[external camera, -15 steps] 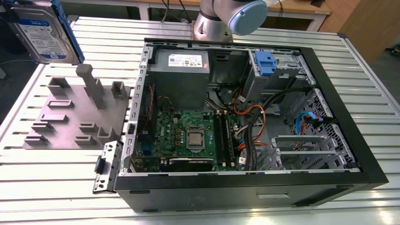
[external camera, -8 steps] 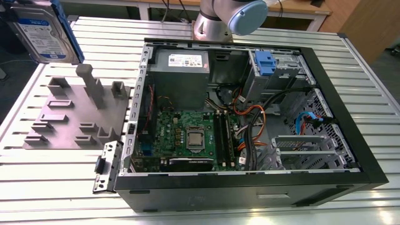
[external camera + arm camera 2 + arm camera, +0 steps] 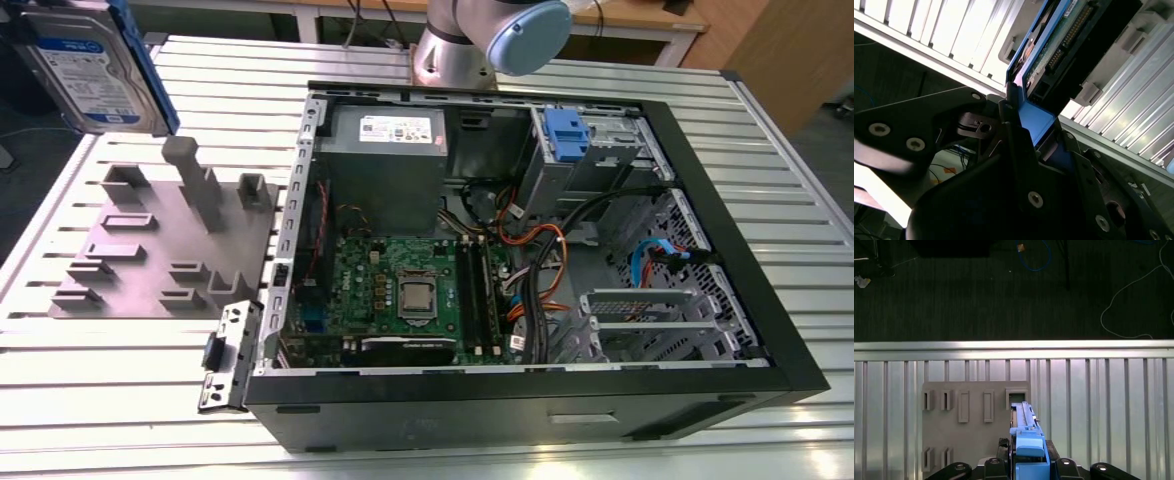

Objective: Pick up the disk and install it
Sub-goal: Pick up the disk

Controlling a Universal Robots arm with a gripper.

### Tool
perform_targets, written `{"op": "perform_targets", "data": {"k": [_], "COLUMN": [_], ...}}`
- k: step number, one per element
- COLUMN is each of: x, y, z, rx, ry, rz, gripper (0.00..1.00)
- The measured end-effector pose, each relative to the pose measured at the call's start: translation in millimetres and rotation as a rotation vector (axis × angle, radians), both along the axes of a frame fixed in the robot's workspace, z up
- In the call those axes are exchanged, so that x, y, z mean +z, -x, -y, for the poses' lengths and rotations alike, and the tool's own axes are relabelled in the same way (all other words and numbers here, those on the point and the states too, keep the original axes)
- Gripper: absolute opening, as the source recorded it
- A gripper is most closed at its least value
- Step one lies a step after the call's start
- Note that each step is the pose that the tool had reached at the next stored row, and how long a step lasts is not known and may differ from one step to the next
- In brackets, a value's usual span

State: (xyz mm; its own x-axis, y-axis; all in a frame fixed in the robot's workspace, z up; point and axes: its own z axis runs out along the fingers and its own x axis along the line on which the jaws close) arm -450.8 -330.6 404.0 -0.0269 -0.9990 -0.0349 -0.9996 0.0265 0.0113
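With gripper (image 3: 1031, 122) clamped on disk (image 3: 83, 70) by blue bracket (image 3: 1029, 450), held aloft over grey fixture (image 3: 147, 245), the exterior view's far left. Picked up; not yet installed in open case (image 3: 467, 405).

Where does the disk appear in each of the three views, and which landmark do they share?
Exterior view: the disk hangs upright in the top corner on the exterior view's left.
Second wrist view: close up, its blue bracket clamped between the fingers.
First wrist view: edge-on, overlapping the grey slotted block.
Shared landmark: the ribbed metal table.
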Motion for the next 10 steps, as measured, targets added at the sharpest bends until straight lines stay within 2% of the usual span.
{"op": "perform_targets", "data": {"k": [10], "x": [2.5], "y": [0.0], "z": [0.0], "rx": [0.000], "ry": [0.0001], "rz": [-0.0001], "gripper": [0.37]}}
